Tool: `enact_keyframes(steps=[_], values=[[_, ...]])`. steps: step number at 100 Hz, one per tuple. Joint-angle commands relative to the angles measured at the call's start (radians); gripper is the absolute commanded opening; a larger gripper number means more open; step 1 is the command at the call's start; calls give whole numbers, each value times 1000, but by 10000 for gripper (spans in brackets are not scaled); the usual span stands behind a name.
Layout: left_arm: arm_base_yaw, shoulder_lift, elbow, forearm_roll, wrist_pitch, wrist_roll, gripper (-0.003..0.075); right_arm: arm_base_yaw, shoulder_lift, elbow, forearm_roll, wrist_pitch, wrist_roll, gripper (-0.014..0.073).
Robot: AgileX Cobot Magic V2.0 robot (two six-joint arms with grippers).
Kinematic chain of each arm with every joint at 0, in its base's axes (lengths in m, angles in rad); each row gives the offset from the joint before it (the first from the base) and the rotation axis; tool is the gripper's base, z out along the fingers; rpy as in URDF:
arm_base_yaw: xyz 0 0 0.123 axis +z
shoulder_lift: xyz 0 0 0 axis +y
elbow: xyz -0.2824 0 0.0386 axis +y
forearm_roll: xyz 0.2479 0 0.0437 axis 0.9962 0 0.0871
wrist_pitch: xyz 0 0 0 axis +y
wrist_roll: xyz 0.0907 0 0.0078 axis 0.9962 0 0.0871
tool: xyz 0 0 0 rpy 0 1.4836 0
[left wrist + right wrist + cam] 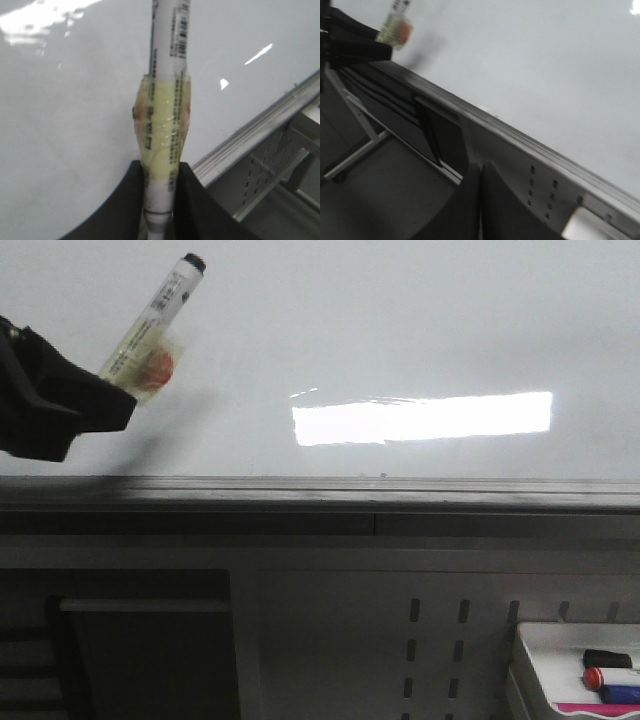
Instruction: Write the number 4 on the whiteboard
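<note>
glossy white, the whiteboard [400, 320] bears no number 4 yet. the left tool [95, 400] is clamped on a taped marker [160, 325] at its left side; press the tip squarely. right tool [480, 200] is together, empty.

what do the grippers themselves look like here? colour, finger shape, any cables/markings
Left gripper: matte black, two broad fingers with smooth curved outer edges. In the front view it is a blocky, angular black mass. Right gripper: same dark matte finish, two rounded fingers with a thin seam between them. No cables, labels or markings visible on either.
</note>
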Motion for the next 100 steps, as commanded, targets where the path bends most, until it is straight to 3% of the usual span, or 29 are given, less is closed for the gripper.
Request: enact_keyframes(steps=[1, 10, 17, 34, 39, 100], values=[[-7, -57, -23, 171, -67, 0, -20, 80, 58, -71, 3, -104, -19, -64], [-7, -87, -23, 336, -77, -4, -20, 157, 122, -112, -6, -127, -19, -59], [-7, -99, -18, 406, -105, -4, -20, 201, 170, -138, -8, -155, -19, -7], [-7, -107, 14, 624, -280, -4, -20, 256, 259, -190, -8, -191, -19, 337], [-7, -103, 18, 650, -307, -6, -20, 265, 290, -213, -8, -172, -19, 401], [-7, -102, 22, 656, -345, -6, -20, 328, 523, -394, -8, -176, -23, 388]])
